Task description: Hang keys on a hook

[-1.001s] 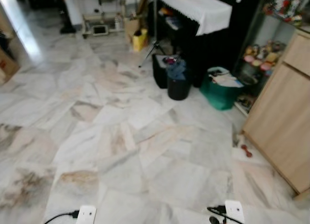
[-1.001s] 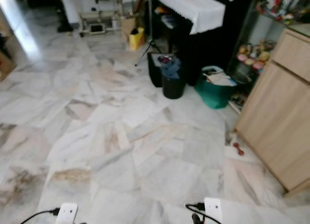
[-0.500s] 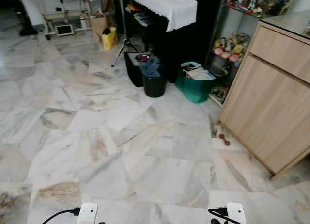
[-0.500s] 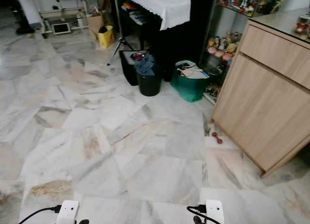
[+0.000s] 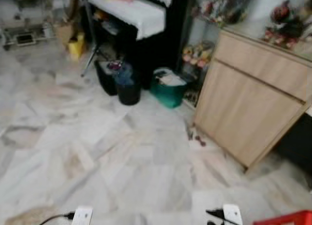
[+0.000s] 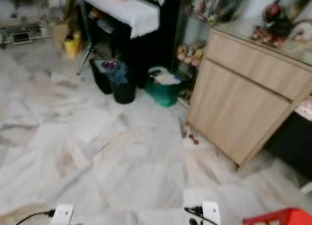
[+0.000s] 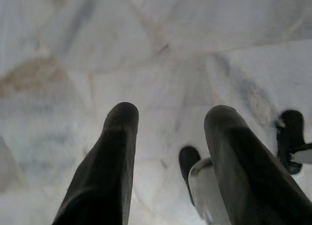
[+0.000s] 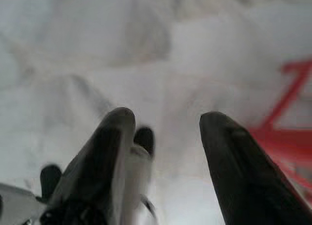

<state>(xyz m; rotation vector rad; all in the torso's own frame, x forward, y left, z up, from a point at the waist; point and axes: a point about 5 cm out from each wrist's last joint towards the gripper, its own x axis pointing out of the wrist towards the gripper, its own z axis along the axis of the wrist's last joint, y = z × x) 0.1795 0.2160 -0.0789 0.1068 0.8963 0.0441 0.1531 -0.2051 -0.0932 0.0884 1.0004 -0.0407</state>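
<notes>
Both arms hang low over the marble floor point(image 5: 97, 152). In the left wrist view my left gripper point(image 7: 170, 113) is open, its two black fingers point(image 7: 117, 152) spread with bare floor between them. My right gripper point(image 8: 165, 119) is also open, with nothing between its fingers point(image 8: 229, 157); a red frame point(image 8: 287, 132) lies on the floor just beyond one of them. The white wrist housings point(image 5: 82, 216) point(image 5: 232, 214) peek in at the bottom edge of the head views.
A light wooden cabinet point(image 5: 248, 103) stands at the right, cluttered on top. Beside it are a green tub point(image 5: 168, 86), black bins point(image 5: 124, 86) and a black piano with a white cloth point(image 5: 134, 13). A red crate edge point(image 5: 287, 219) sits at the bottom right.
The head camera has swung to the right: the cabinet has shifted toward the middle and the red crate has come into view. Both grippers hang as before.
</notes>
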